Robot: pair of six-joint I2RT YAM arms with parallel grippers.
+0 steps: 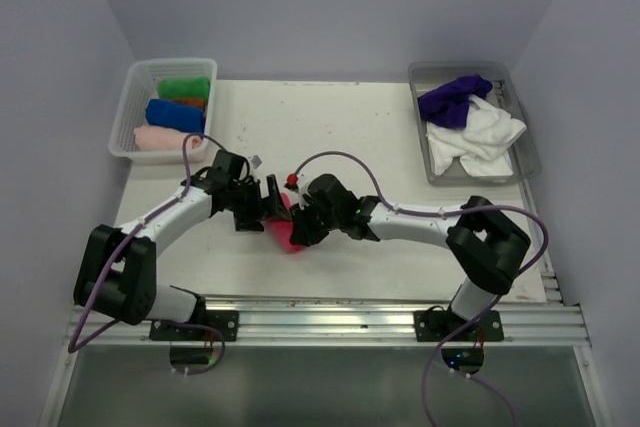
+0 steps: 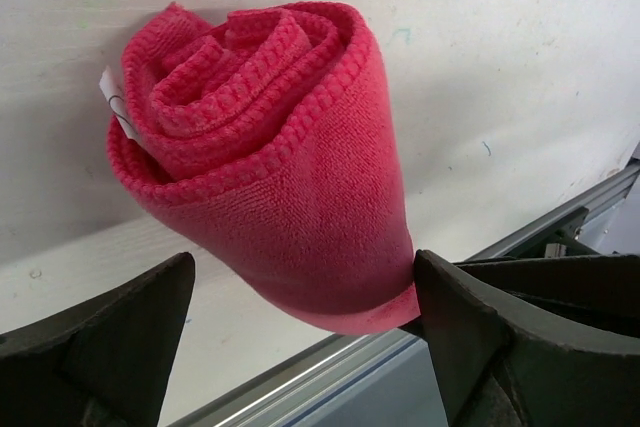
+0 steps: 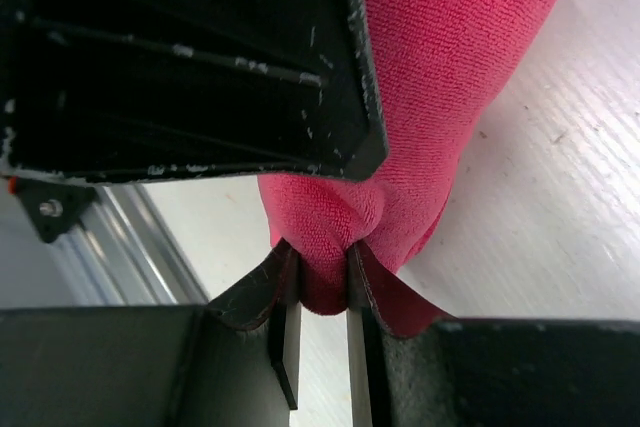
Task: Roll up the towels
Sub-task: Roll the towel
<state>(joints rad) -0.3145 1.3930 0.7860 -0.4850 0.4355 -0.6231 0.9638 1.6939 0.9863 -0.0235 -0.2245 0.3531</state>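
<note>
White laminate, scuffed in places, makes up the counter [image 1: 350,137], and it fills most of the room's view. The two black-and-white arms come next in size. The left arm [image 1: 170,217] and the right arm [image 1: 430,219] both reach inward and meet near the middle of the counter.

At the far right corner is a grey tray [image 1: 460,68] holding a crumpled white towel [image 1: 480,137], with a deep purple towel [image 1: 452,99] lying loose beside it. At the far left corner is a white lattice basket [image 1: 133,87]. It holds four rolled towels packed side by side: green [image 1: 185,87], orange [image 1: 197,103], blue [image 1: 172,115] and pale pink [image 1: 160,137].

The hot pink towel [image 2: 290,167] lies on the counter between the two arms, wound into a snug roll with its spiral end facing the left wrist camera.

The left jaws stand wide open, one finger on each side of the roll. One finger is just at the roll's lower edge and the other is apart from it. The right jaws are closed on a pinch of the pink cloth at the roll's end.

A small white label [image 2: 112,97] sticks out of the spiral.
</note>
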